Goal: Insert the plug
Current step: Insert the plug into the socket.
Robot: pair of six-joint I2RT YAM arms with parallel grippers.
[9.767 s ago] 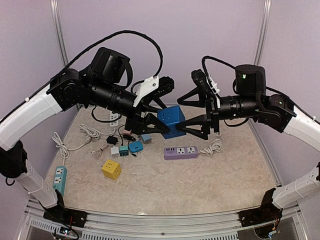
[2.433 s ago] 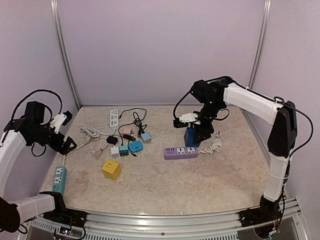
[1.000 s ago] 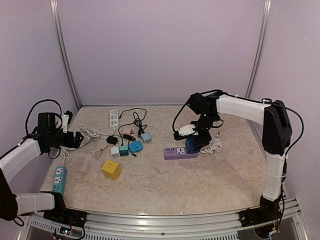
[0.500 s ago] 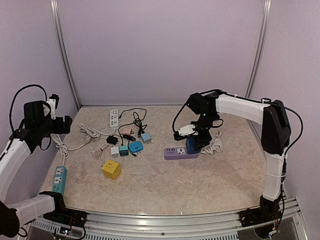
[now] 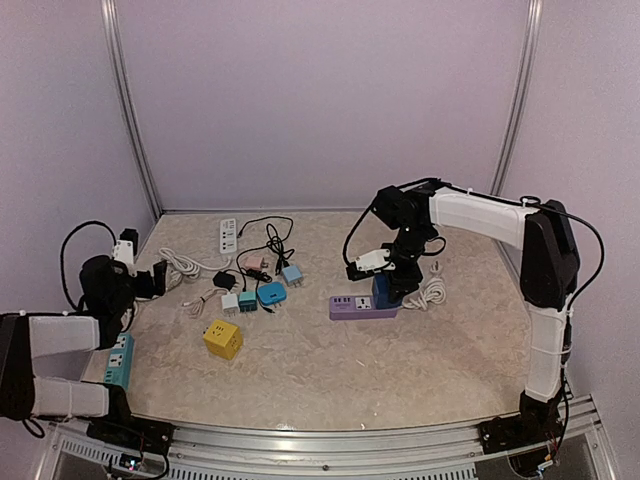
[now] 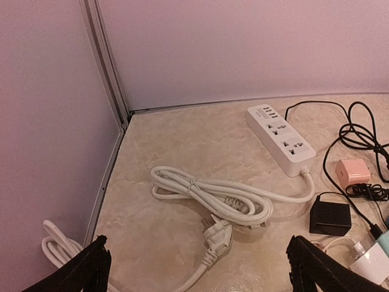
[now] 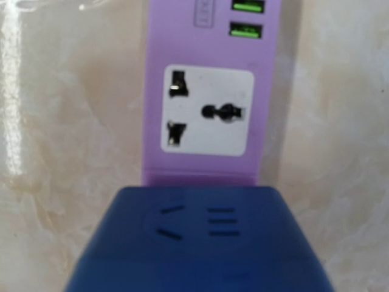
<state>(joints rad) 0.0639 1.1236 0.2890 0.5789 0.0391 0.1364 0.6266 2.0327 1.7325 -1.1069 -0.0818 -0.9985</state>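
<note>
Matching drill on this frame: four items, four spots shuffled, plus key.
1. blue cube
2. yellow cube
3. white power strip
4. teal power strip

A. at the back, left of centre
B. near-left edge
C. over the right end of the purple power strip
D. standing alone, nearer than the cluster of small adapters

Pairs: 1-C, 2-D, 3-A, 4-B

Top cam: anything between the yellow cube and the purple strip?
Nothing. In the top view, the table between the yellow cube and the purple strip is bare marble.
</note>
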